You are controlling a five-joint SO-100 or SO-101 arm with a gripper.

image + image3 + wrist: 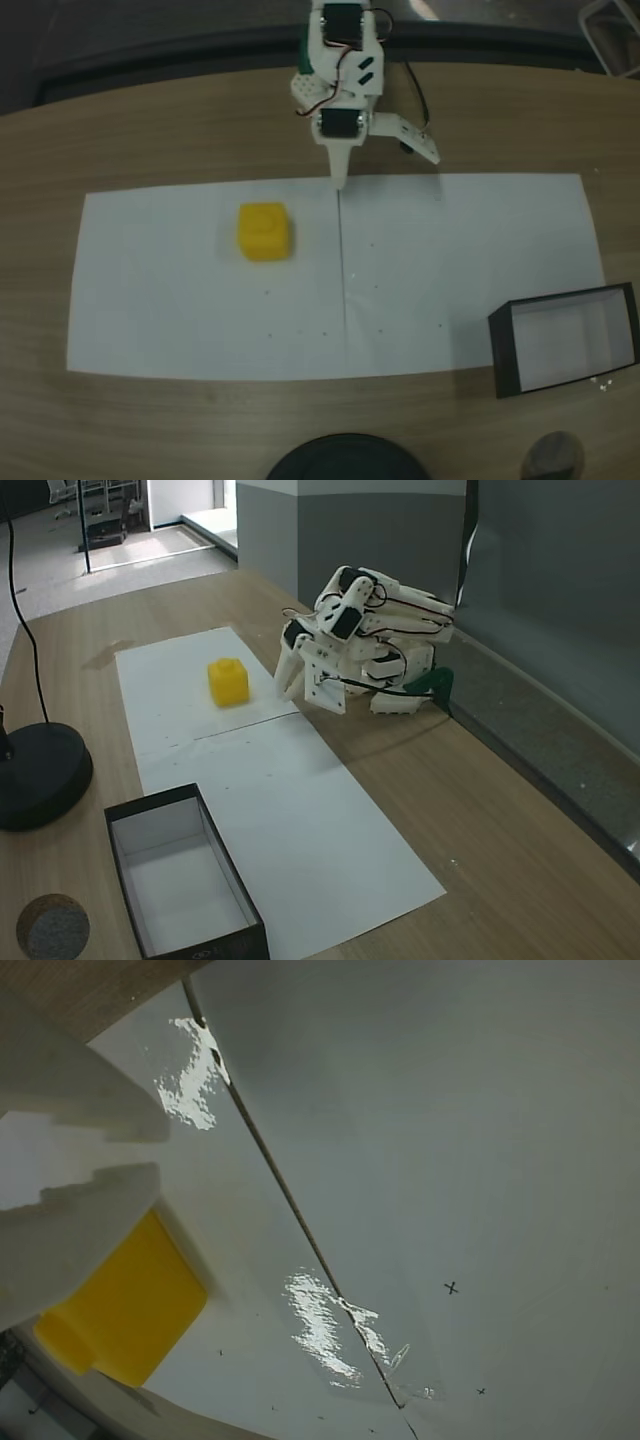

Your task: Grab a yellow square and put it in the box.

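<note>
The yellow square (pixel 264 231) lies on white paper, left of the paper's centre seam in a fixed view. It also shows as a cube (pixel 228 681) just left of the folded arm. My gripper (pixel 388 170) rests at the paper's far edge, shut, with nothing between its fingers. In the wrist view the white fingers (pixel 80 1230) stand at the left and partly cover the yellow square (pixel 125 1320) behind them, apart from it. The box (pixel 503 355), black-walled and pale inside, sits at the paper's near right corner, seen again as the box (pixel 232 865) with nothing in it.
A round black base (pixel 345 458) sits at the table's near edge, seen too as a black disc (pixel 35 775) with a cable rising from it. A small grey round thing (pixel 553 455) lies beside the box. The white paper (pixel 420 270) covers the table's middle.
</note>
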